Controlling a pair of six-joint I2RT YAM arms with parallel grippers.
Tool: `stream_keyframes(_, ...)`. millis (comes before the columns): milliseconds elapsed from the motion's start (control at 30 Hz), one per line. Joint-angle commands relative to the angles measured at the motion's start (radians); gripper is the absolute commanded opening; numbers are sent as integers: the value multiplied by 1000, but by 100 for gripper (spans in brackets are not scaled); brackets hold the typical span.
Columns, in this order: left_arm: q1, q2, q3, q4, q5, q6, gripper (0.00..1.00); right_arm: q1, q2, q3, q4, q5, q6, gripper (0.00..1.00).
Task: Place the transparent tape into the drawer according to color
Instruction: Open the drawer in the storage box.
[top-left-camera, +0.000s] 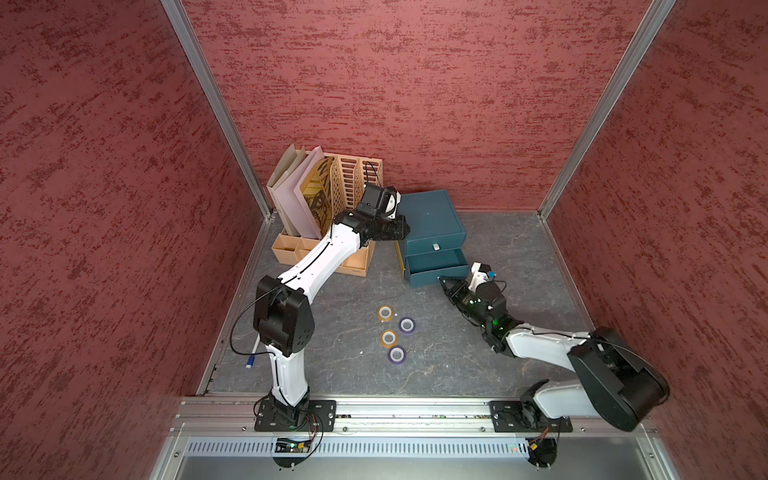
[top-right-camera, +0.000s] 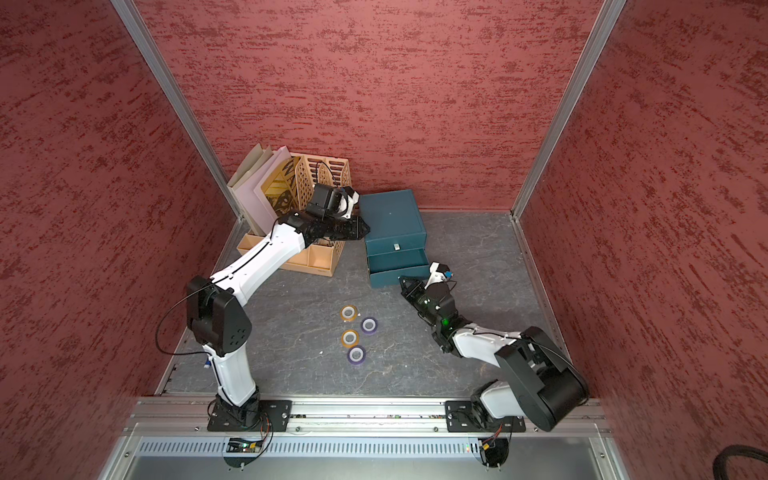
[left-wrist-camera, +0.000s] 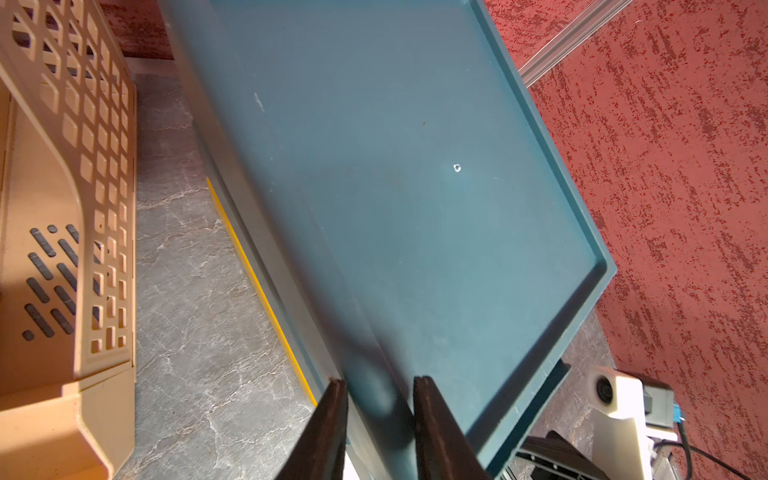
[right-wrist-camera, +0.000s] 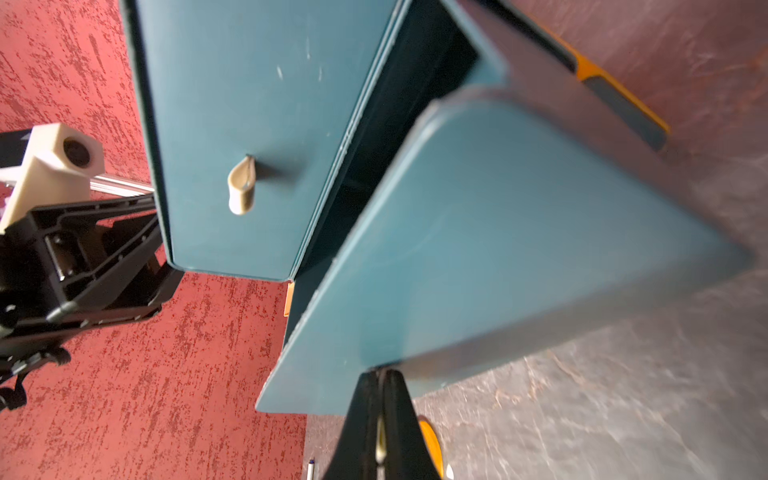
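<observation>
The dark teal drawer chest stands at the back. The drawer under the top one is pulled partly out. My right gripper is shut on the small cream pull at that drawer's front. My left gripper straddles the chest's top left rim, closed on it with a narrow gap. Two orange tape rolls and two purple tape rolls lie on the grey table in front. The top drawer's pull is free.
A tan slotted file organizer holding folders stands just left of the chest, under my left arm. Red textured walls close the back and both sides. A white marker with a blue cap lies at the table's left edge.
</observation>
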Motion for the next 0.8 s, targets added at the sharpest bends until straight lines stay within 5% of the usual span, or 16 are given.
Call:
stream_keyframes(0, -6, -14, -6, -29, -1, 19, 30, 27, -53, -22, -54, 47, -5, 0)
stream_keyframes(267, -15, -19, -8, -29, -6, 18, 30, 60, -98, -38, -142, 75, -9, 0)
stream_keyframes(467, -18, -25, -8, -30, -6, 19, 30, 65, -106, -40, -177, 92, -14, 46)
stream_keyframes(600, -20, -35, -14, -27, -9, 17, 35, 69, -143, -29, -235, 101, -36, 61)
stream_keyframes(767, -21, -75, -48, -8, -11, 9, 57, 76, -221, -11, -351, 105, -67, 79)
